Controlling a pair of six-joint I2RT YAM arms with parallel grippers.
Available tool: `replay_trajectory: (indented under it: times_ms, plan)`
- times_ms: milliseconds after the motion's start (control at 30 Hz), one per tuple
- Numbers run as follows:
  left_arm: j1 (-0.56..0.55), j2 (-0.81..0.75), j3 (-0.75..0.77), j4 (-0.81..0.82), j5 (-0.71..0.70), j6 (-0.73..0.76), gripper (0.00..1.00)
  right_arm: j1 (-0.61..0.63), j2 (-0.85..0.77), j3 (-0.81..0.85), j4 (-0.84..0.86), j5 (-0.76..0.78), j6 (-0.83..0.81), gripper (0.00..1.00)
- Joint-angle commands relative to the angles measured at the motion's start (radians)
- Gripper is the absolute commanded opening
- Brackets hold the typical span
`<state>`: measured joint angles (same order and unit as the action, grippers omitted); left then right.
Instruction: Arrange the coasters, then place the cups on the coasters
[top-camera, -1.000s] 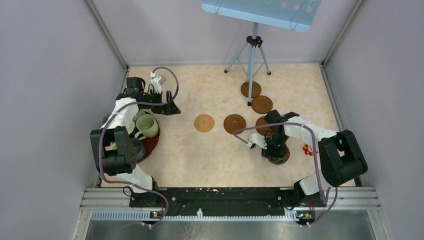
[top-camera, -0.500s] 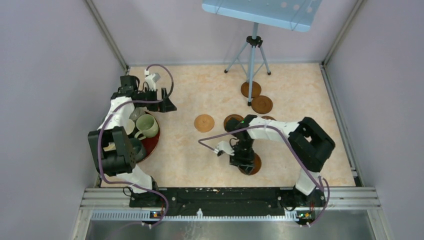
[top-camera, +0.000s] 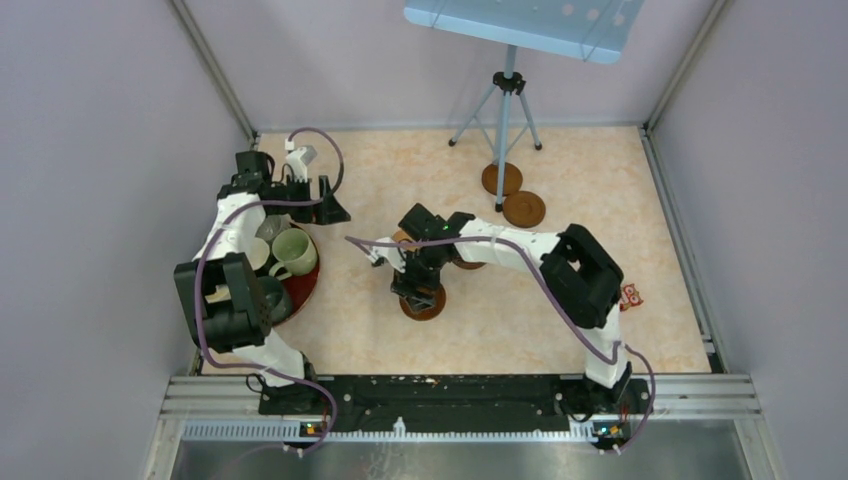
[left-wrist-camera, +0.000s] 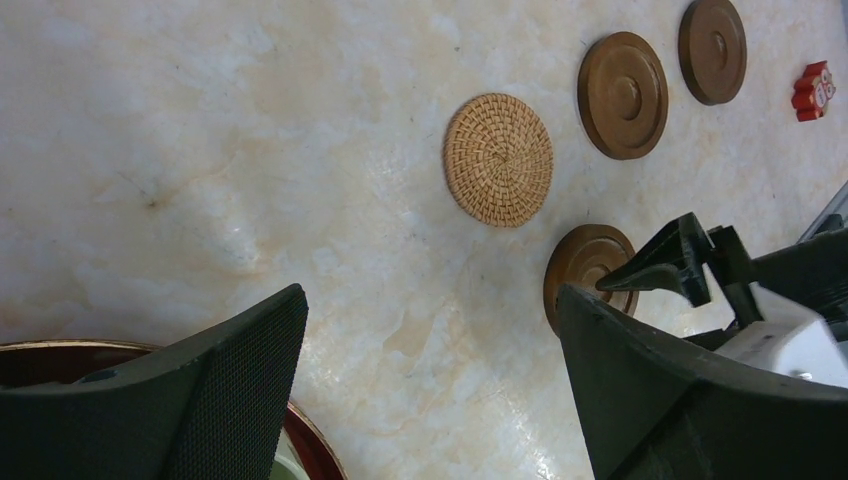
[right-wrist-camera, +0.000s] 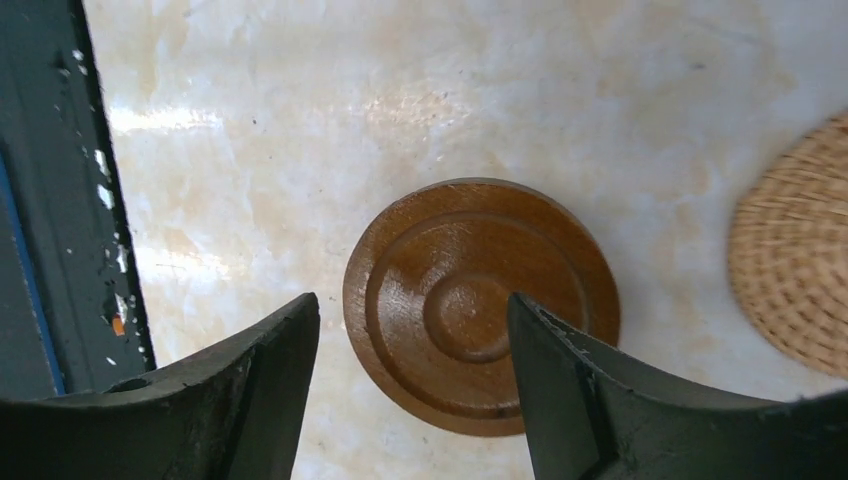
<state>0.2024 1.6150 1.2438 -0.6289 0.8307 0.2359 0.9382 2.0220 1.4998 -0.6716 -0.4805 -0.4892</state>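
Observation:
A dark brown coaster lies flat on the table below my right gripper. Its jaws are open and do not grip the disc. From above, this coaster sits front of centre under the right gripper. The tan woven coaster lies just behind it. Four more brown coasters lie toward the back right. Cups, a pale green one among them, stand on the dark red tray at the left. My left gripper hovers open and empty behind the tray.
A tripod with a blue board stands at the back centre, one leg next to the far coasters. A small red object lies at the right. The left arm covers part of the tray.
My right arm swept left from the front right to front of centre with the brown coaster. Its jaws opened and the coaster now lies on the table. The left gripper shifted slightly.

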Motion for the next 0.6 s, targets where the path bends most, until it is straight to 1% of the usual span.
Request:
replay_trajectory:
  times_ms: [0,167,300,333,433,500,567]
  plan:
    - [0.005,-0.027,0.043,-0.012,0.052,0.026,0.99,-0.065,-0.216,-0.049,0.129,-0.064,0.068,0.69]
    - [0.003,-0.037,0.032,-0.010,0.059,0.027,0.99,-0.252,-0.472,-0.275,0.214,-0.132,0.093,0.68]
    - [0.003,-0.051,0.015,-0.005,0.078,0.021,0.99,-0.462,-0.619,-0.423,0.193,-0.229,0.104,0.65]
    - [0.003,-0.054,0.013,-0.004,0.084,0.018,0.99,-0.512,-0.637,-0.444,0.183,-0.233,0.095,0.64]
    - [0.003,-0.066,0.005,0.001,0.092,0.011,0.99,-0.665,-0.651,-0.492,0.179,-0.181,0.060,0.60]
    - [0.003,-0.073,0.003,0.000,0.088,0.012,0.99,-0.769,-0.620,-0.495,0.194,-0.163,0.063,0.57]
    - [0.003,-0.079,0.002,0.000,0.084,0.017,0.99,-0.857,-0.571,-0.469,0.222,-0.106,0.080,0.54]
